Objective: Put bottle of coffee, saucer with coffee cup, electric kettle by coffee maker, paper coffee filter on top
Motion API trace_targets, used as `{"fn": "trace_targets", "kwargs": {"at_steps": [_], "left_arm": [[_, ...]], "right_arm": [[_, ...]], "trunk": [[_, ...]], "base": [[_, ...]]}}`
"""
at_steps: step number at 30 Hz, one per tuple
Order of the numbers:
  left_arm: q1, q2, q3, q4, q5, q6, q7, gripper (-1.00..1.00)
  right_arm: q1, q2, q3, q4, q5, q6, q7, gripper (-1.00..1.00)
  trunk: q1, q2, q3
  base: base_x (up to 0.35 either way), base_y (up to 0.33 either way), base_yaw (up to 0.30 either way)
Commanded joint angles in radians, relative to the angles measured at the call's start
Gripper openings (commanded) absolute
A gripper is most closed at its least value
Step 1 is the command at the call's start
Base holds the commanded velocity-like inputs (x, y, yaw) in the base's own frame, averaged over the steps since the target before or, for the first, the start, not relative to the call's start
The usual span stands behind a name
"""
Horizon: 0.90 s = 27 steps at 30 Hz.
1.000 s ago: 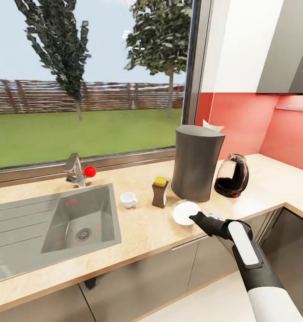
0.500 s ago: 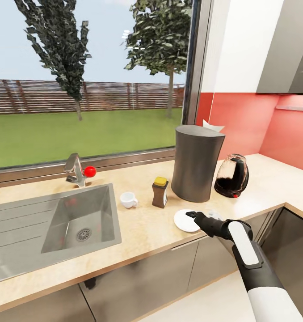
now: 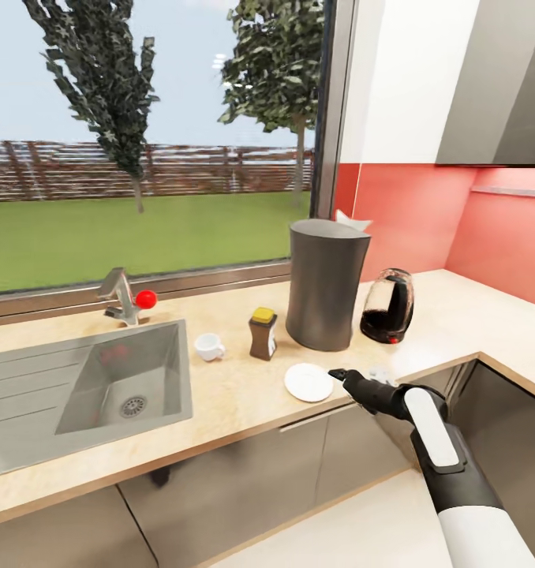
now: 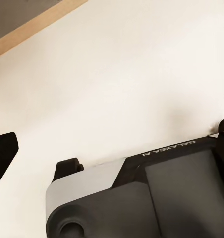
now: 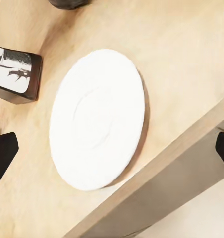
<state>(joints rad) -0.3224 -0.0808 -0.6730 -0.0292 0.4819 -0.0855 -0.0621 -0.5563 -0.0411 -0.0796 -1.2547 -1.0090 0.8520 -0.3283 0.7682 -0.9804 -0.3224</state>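
the right gripper hovers with fingers spread and empty just beside the saucer, which lies flat near the front edge of the countertop. behind it stand the bottle and the cup, apart from each other, then the coffee maker with the filter on top, and the kettle beside it. left fingers: cannot tell.

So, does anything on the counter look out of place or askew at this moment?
Nothing is spilled or tipped. Only the saucer sits oddly: it lies flat but close to the countertop's front edge, and the coffee cup stands apart from it, beyond the bottle of coffee. The right gripper is beside the saucer, not holding it.
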Motion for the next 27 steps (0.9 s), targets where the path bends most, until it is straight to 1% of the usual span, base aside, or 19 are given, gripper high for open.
{"fn": "trace_targets", "kwargs": {"at_steps": [1,4,6,9,12,13,14,15,17,18,22,27], "left_arm": [[-0.001,0.0,-0.008,0.003,0.011,-0.005,-0.004,1.0],[-0.001,0.0,-0.008,0.003,0.011,-0.005,-0.004,1.0],[-0.001,0.0,-0.008,0.003,0.011,-0.005,-0.004,1.0],[-0.001,0.0,-0.008,0.002,0.011,-0.005,-0.004,1.0],[-0.001,0.0,-0.007,0.002,0.011,-0.005,-0.004,1.0],[-0.001,0.0,-0.006,0.002,0.011,-0.005,-0.004,1.0],[-0.001,0.0,-0.006,0.002,0.011,-0.005,-0.004,1.0],[-0.001,0.0,-0.006,0.002,0.011,-0.005,-0.004,1.0],[-0.001,0.0,-0.006,0.003,0.011,-0.005,-0.004,1.0],[-0.001,0.0,-0.005,0.002,0.011,-0.005,-0.004,1.0],[-0.001,0.002,-0.003,0.003,0.011,-0.005,-0.004,1.0],[-0.001,0.003,-0.002,0.003,0.011,-0.005,-0.003,1.0]], "right_arm": [[-0.001,0.0,0.0,-0.004,-0.011,0.002,-0.009,1.0],[-0.001,0.0,0.011,-0.008,-0.01,0.002,-0.009,1.0],[-0.001,0.0,0.025,-0.009,-0.01,0.003,-0.008,1.0],[-0.001,0.0,0.059,-0.016,-0.01,0.004,-0.006,1.0],[-0.001,0.0,0.1,-0.065,-0.01,0.005,-0.005,1.0],[-0.001,-0.002,0.223,-0.147,-0.009,0.003,-0.005,1.0],[-0.001,-0.002,0.249,-0.157,-0.009,0.003,-0.004,1.0],[-0.001,-0.002,0.291,-0.173,-0.009,0.002,-0.002,1.0],[-0.001,-0.002,0.319,-0.183,-0.008,0.001,0.005,1.0],[-0.001,-0.002,0.338,-0.189,-0.007,0.0,0.021,1.0],[-0.001,-0.007,0.365,-0.203,-0.003,0.001,0.08,1.0],[-0.001,-0.009,0.367,-0.206,-0.005,0.002,0.098,1.0]], "trunk": [[0.0,-0.001,-0.001],[0.0,-0.001,-0.001],[0.0,-0.001,-0.001],[0.0,-0.001,-0.001],[0.0,-0.001,-0.001],[0.0,-0.001,-0.001],[0.0,-0.001,-0.001],[0.0,-0.001,-0.001],[0.0,-0.001,-0.001],[0.0,-0.001,-0.001],[0.0,-0.001,-0.001],[0.0,-0.001,-0.001]], "base": [[-0.005,-0.301,0.0],[-0.002,-0.288,0.0],[-0.001,-0.182,0.0],[0.0,-0.08,0.0],[0.0,-0.028,0.0],[0.0,-0.007,0.0],[0.0,-0.006,0.0],[0.0,-0.004,0.0],[0.0,-0.003,0.0],[0.0,-0.001,0.0],[0.0,0.0,0.0],[0.0,0.0,0.036]]}}
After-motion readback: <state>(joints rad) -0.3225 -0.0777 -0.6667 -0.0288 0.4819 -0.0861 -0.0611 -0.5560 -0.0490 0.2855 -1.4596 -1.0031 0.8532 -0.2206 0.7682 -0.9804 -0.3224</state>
